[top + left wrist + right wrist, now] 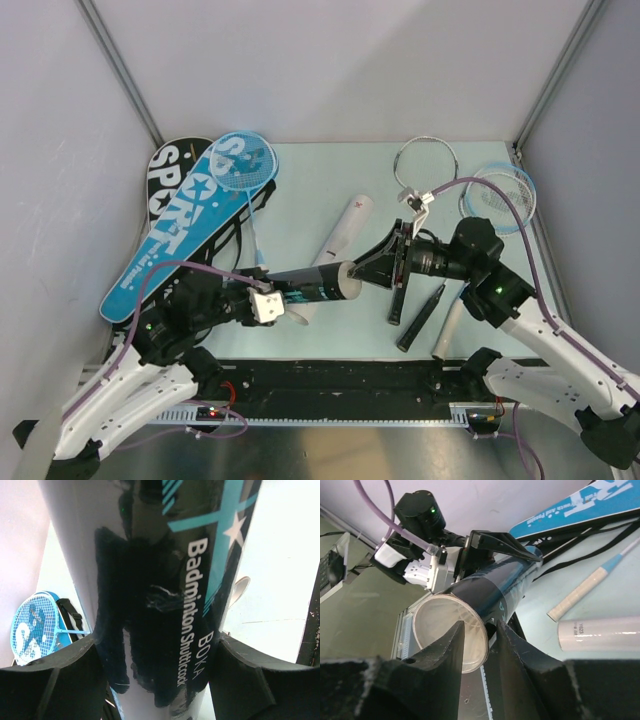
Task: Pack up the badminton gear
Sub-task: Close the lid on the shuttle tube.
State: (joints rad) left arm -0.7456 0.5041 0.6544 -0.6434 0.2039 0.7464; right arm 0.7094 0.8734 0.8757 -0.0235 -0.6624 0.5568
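Above the near edge of the table (300, 190), just left of its middle, the left gripper (157, 680) clamps the black teal-printed tube (315, 284) across its barrel. Both pads sit flat on the glossy sides and the tube is held slanting upward, pointing right. At the tube's pale right-hand end the right gripper (480, 630) stands with its jaws a narrow gap apart, 1 finger over the end face and 1 outside the rim. Whether they pinch the rim or merely straddle it cannot be told, nor whether that end is capped or open. Beyond, the white tube (342, 235) lies slantwise at mid-table. At the far-left corner the blue cover (175, 240) overlaps the black cover (165, 165), with a blue racket (245, 160) resting on top. Toward the far-right corner lie a silver racket (425, 158) and a pale-blue-rimmed racket (500, 195). No shuttlecock shows. The black tube looks light, stiff but thin-walled, and slick. It is best gripped mid-barrel across its width with modest force, since a hard squeeze could dent it and the rim offers little purchase.
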